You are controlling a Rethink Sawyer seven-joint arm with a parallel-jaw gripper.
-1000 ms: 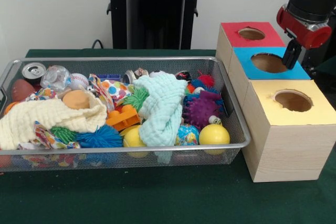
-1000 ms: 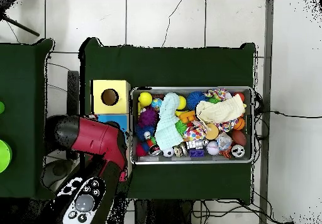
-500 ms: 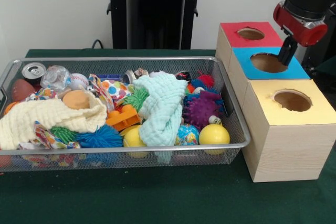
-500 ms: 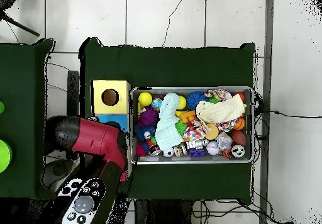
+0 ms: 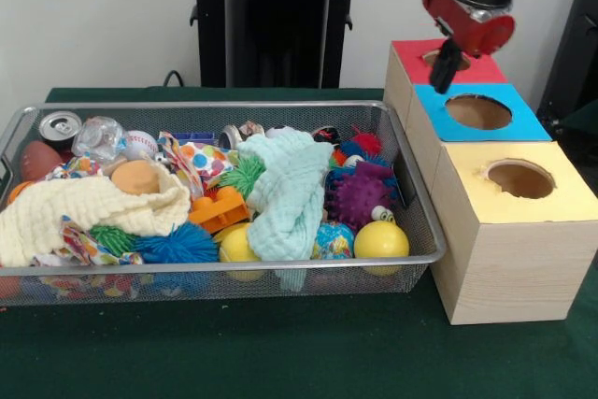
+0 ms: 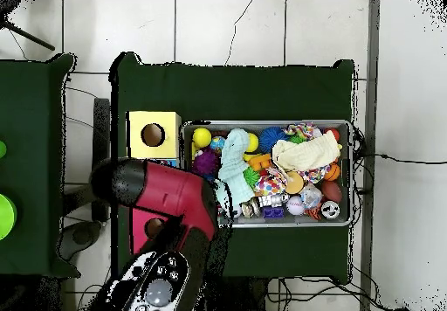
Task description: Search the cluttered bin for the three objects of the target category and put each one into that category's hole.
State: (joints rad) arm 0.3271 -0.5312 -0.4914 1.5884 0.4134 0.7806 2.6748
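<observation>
The wire bin (image 5: 215, 106) is heaped with toys and cloths: a mint cloth (image 5: 290, 189), a cream cloth (image 5: 84, 207), a purple spiky ball (image 5: 360, 195), two yellow balls (image 5: 380, 238) (image 5: 235, 245), a blue koosh (image 5: 177, 245), a baseball (image 5: 140, 144) and a can (image 5: 60, 126). Right of the bin stand three boxes with holes, topped red (image 5: 411, 53), blue (image 5: 430, 105) and yellow (image 5: 551, 198). My gripper (image 5: 445, 67) hangs over the red box's front edge, beside its hole, with nothing seen in it. In the overhead view the arm (image 6: 170, 198) hides the gripper.
An orange toy (image 5: 220, 209) and a brown ball (image 5: 37, 161) also lie in the bin. From above, the arm covers the blue box and the bin's near left corner; the yellow box (image 6: 138, 124) and part of the red box (image 6: 140, 229) show. A black stand (image 5: 276, 16) rises behind.
The arm has swung from above the blue box's hole toward the bin, and the gripper now hangs at the red box. Overhead, the arm now overlaps the bin's corner. Bin contents are unmoved.
</observation>
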